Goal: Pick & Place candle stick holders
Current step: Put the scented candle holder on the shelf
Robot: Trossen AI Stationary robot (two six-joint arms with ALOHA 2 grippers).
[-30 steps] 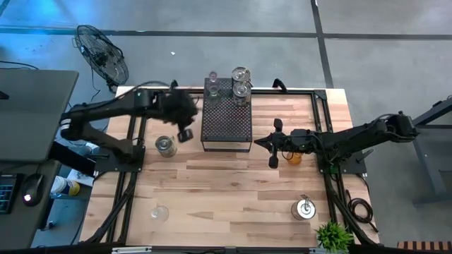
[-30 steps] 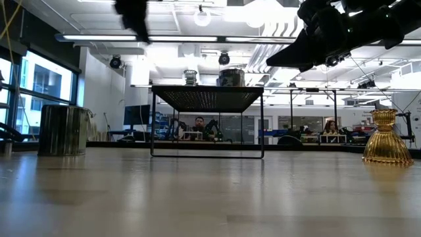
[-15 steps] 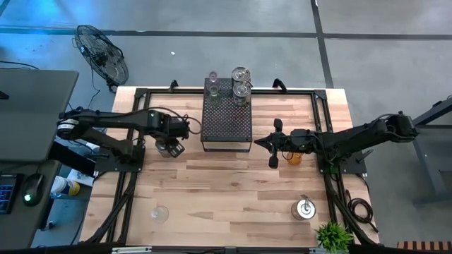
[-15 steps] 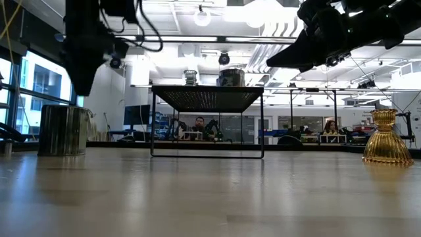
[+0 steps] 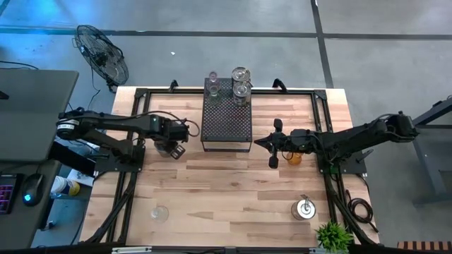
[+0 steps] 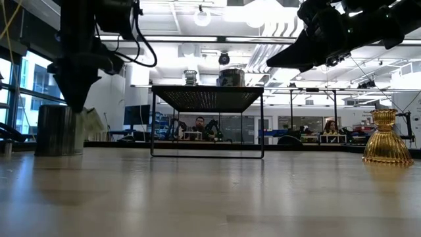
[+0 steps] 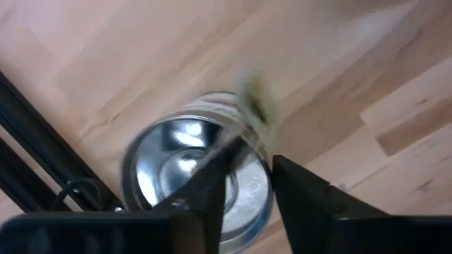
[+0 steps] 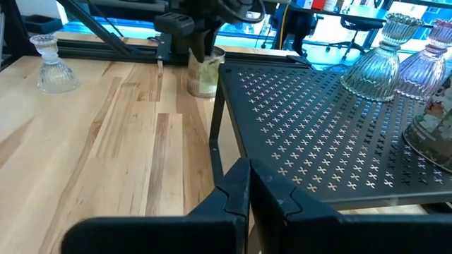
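**Left hand straddles the rim of a silvery holder; right hand waits shut beside the amber one**

The left hand (image 5: pixel 171 147) points down at the silvery candle stick holder (image 5: pixel 167 146), which stands on the wooden desk (image 5: pixel 226 190) just left of the black perforated box (image 5: pixel 227 121). In the left wrist view its two dark fingers (image 7: pixel 300 194) sit a little apart with the holder's rim (image 7: pixel 248 152) passing between them: one finger lies inside the cup, the other outside its wall. Whether they press the wall I cannot tell. In the low view the same hand (image 6: pixel 71 99) comes down from above onto the top of that holder (image 6: pixel 60 130), whose base rests on the desk.

The right hand (image 5: pixel 271 152) hangs above the desk to the right of the box, its fingers pressed together and holding nothing, as the right wrist view shows (image 8: pixel 248 185). Just beside it, on its right, stands the amber-orange holder (image 5: pixel 294 156), seen in the low view as a ribbed, bell-shaped piece (image 6: pixel 387 137).

Farther out, four holders stand together on the far end of the box top: a pinkish one (image 5: pixel 212 77) and three clear or silvery ones (image 5: pixel 241 73) (image 5: pixel 241 89). A clear glass holder (image 5: pixel 160 212) stands near the desk's front left, well apart from both hands, and a silvery one (image 5: pixel 304 209) near the front right. A small green plant (image 5: pixel 332 236) sits at the front right corner, and a fan (image 5: pixel 103 51) stands on the floor beyond the far left corner.
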